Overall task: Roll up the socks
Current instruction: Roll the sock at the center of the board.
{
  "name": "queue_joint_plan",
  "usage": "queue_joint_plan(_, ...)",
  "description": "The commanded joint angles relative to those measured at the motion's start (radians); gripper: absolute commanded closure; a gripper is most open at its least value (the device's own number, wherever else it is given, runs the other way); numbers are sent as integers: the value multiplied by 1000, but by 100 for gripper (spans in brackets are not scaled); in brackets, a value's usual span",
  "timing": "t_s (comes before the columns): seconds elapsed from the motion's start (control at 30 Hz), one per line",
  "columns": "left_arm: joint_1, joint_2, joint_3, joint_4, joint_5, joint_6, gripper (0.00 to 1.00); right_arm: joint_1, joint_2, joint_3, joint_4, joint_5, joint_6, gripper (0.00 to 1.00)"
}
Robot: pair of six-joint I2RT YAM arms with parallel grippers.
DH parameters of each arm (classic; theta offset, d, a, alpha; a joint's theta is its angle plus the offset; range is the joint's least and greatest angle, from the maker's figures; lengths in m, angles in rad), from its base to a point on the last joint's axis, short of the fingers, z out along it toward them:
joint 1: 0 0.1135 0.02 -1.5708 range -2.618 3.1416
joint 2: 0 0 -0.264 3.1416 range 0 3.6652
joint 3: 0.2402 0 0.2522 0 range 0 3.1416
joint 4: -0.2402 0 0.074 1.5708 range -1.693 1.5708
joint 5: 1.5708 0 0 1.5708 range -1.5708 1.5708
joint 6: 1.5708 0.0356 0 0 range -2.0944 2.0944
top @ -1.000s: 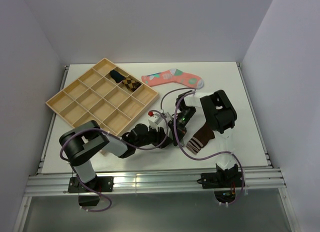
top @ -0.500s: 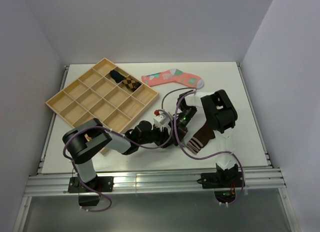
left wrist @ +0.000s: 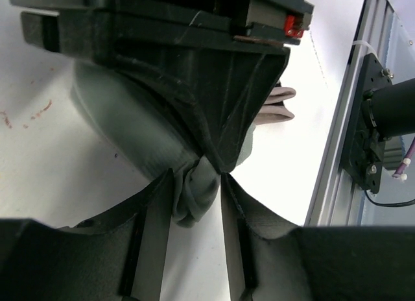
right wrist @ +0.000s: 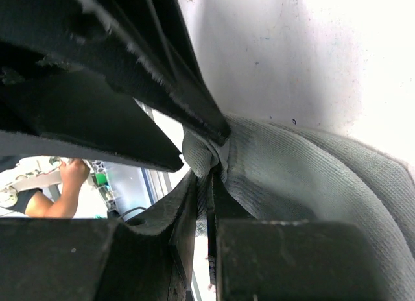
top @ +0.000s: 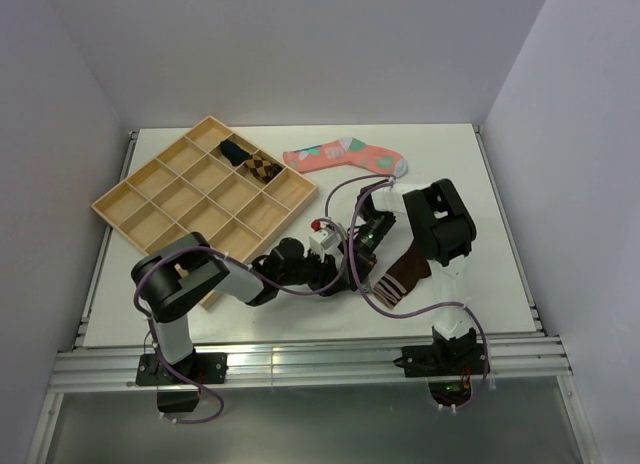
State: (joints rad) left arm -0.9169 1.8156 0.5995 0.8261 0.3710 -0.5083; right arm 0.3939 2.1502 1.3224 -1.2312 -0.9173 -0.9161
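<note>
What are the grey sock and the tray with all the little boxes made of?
The grey sock looks like soft knitted cloth, dull rather than shiny: fine ribs show up close, and it bunches into folds. Which yarn it is cannot be told. The tray looks like pale bare wood, maybe thin plywood: it is light tan with thin, flat walls and no gloss.

Plain grey sock [left wrist: 193, 200] in the black left pincer [left wrist: 194, 184]; beside it, dark brown sock [top: 400, 277] with white-striped cuff; beyond, coral patterned sock [top: 345, 156].
</note>
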Motion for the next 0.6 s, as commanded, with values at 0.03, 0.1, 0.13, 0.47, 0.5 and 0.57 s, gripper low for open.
queue_joint_plan(0.03,0,22,48,4,51,14,63,-9,14,14,-7,-5,8,88)
queue_joint_plan(0.1,0,28,55,-10,54,11,67,-10,10,11,-1,-2,14,88)
queue_joint_plan(0.13,-2,33,65,-27,55,10,70,-9,8,9,9,0,22,88)
queue_joint_plan(0.47,-26,53,105,-136,5,-21,100,-10,-36,-14,90,24,95,76)
queue_joint_plan(0.5,-31,47,108,-154,-10,-24,100,-10,-53,-17,98,28,105,74)
queue_joint_plan(0.57,-45,44,124,-202,-70,-30,100,-13,-75,-17,122,35,134,67)
